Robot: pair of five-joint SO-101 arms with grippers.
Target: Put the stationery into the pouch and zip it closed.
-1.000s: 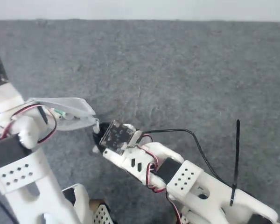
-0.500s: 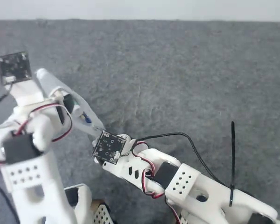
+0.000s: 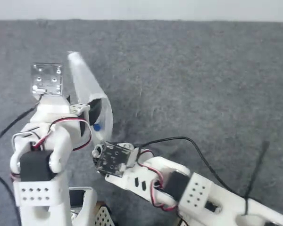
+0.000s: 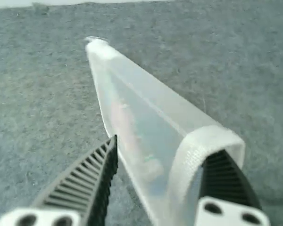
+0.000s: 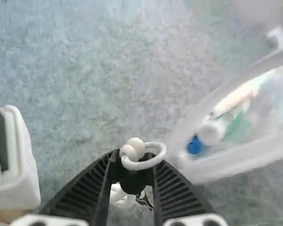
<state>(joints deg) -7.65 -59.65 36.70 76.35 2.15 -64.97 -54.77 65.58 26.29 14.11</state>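
While seemingly aloft, tilted pouch (image 3: 87,87) in left end effector (image 4: 161,154).

surface: table (image 3: 212,66) | top: grey, felt-like, speckled | far edge: pale strip

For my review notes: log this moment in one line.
left hand: part open at pouch | right hand: shut on zipper pull | stationery: inside pouch
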